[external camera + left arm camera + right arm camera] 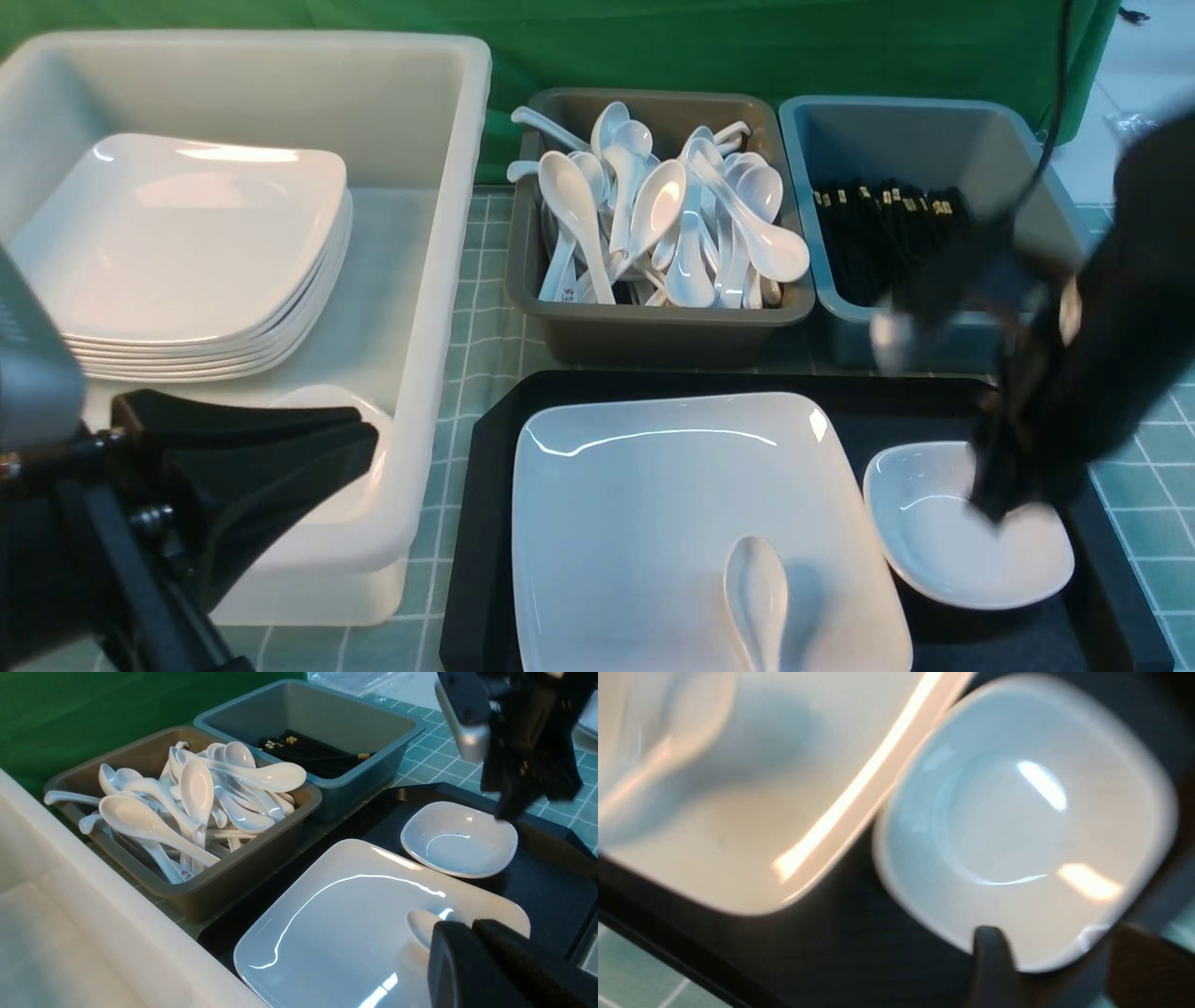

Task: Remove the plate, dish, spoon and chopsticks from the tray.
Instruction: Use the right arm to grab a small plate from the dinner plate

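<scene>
The black tray (pixel 485 523) holds the large white plate (pixel 653 523), and the white spoon (pixel 756 597) lies on the plate's near side. The small white dish (pixel 943 551) sits on the tray to the plate's right. My right gripper (pixel 999 499) hangs open just over the dish's far right edge. In the blurred right wrist view its fingers (pixel 994 961) straddle a corner of the dish (pixel 1017 826). My left gripper (pixel 467 926) is shut and empty, low at the left in front of the white bin. Black chopsticks (pixel 887 233) lie in the blue-grey bin; none show on the tray.
A big white bin (pixel 439 280) at the left holds a stack of plates (pixel 187 252). Behind the tray stand a brown-grey bin (pixel 653 327) full of white spoons and the blue-grey bin (pixel 934 131). Green tiled cloth covers the table.
</scene>
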